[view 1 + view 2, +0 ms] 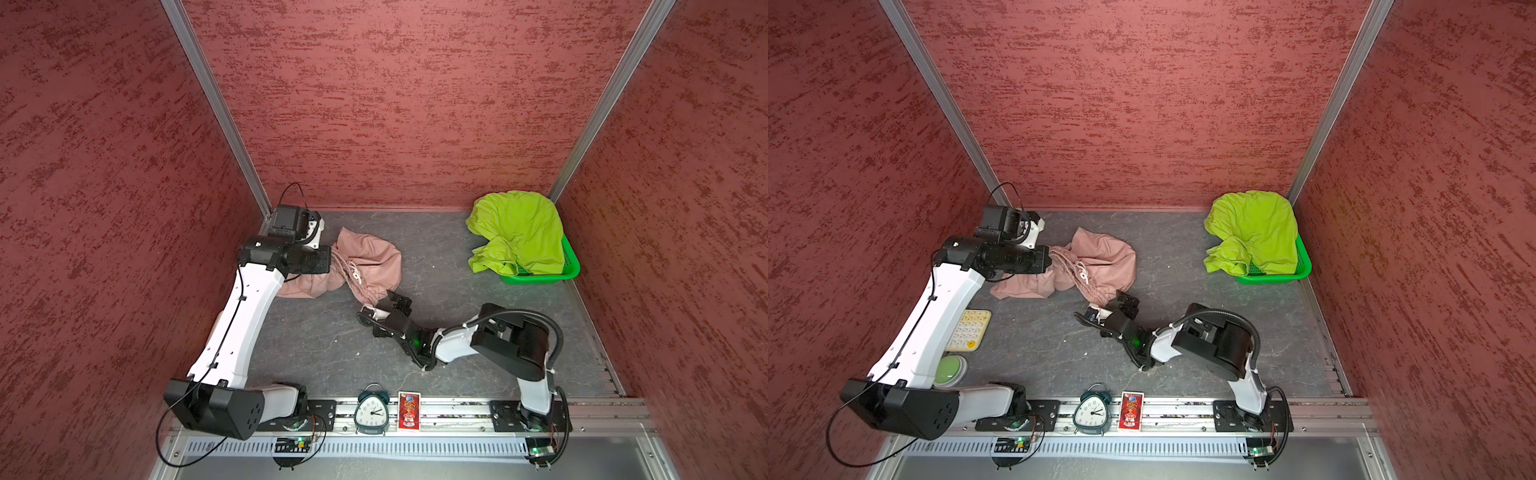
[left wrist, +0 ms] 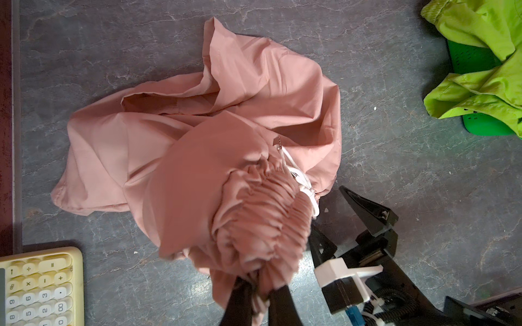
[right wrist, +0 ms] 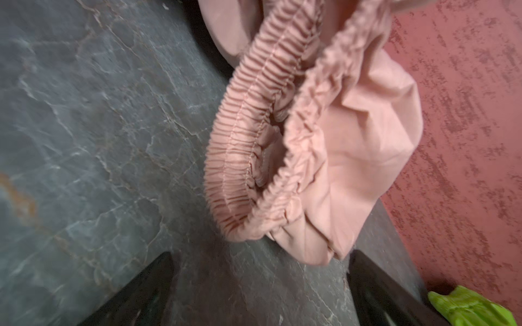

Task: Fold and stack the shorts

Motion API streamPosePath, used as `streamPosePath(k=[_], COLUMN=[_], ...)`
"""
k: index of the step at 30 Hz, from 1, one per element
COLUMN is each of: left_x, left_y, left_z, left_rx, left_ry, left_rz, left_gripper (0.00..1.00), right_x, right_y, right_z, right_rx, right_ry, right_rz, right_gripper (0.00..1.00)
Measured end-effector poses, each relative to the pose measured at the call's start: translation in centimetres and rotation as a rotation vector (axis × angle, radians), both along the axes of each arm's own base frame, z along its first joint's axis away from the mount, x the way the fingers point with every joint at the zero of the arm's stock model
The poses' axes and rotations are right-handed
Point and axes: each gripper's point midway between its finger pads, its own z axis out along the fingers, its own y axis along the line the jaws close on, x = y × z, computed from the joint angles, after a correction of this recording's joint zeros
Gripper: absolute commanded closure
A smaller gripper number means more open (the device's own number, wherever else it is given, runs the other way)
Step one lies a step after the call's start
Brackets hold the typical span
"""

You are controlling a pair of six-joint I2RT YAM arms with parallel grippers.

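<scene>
Black fingers (image 2: 240, 299) of the left gripper (image 2: 262, 285) fill the near edge of the left wrist view, pinched tight on the gathered waistband of the pink shorts (image 2: 226, 113). Their lower parts are cut off by the frame. In both top views this gripper is hidden under its own wrist, which also covers part of the fabric.

The pink shorts (image 1: 370, 257) lie crumpled on the grey table (image 1: 436, 257), left of centre. The right gripper (image 1: 382, 305) sits at the near end of the waistband with its jaws spread wide and nothing between them. The right wrist view is blurred, so I cannot tell whether the cloth (image 3: 353, 127) brushes a finger (image 3: 367, 282).

The lime green shorts (image 1: 515, 228) are heaped in and over the green basket (image 1: 569, 266) in the far right corner, hiding most of it.

A cream keypad (image 2: 36, 288) is cut off at the edge of the left wrist view. In a top view it (image 1: 969, 330) peeks from behind the left arm.
</scene>
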Motion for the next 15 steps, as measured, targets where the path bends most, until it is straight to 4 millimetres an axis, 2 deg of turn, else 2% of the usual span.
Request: streamPosePath(k=[2, 10, 12, 14, 15], left_x=[0.0, 0.1, 0.0, 0.0, 0.0], left_y=[0.1, 0.2, 0.2, 0.3, 0.3], left_z=[0.0, 0.0, -0.2, -0.2, -0.3], left_rx=[0.000, -0.007, -0.008, -0.007, -0.006], left_ry=[0.000, 0.001, 0.005, 0.007, 0.008], left_rz=[0.003, 0.008, 0.007, 0.009, 0.009], left_gripper=[1.00, 1.00, 1.00, 1.00, 1.00], right_x=[0.2, 1.0, 1.2, 1.4, 1.4], right_y=[0.0, 1.9, 2.5, 2.9, 3.1], right_z=[0.2, 3.9, 4.8, 5.6, 5.8], right_rx=[0.002, 0.124, 0.156, 0.183, 0.194], right_ry=[-0.025, -0.086, -0.091, -0.094, -0.094], right_rz=[-0.009, -0.023, -0.024, -0.025, -0.024], right_gripper=[0.11, 0.28, 0.42, 0.67, 0.76])
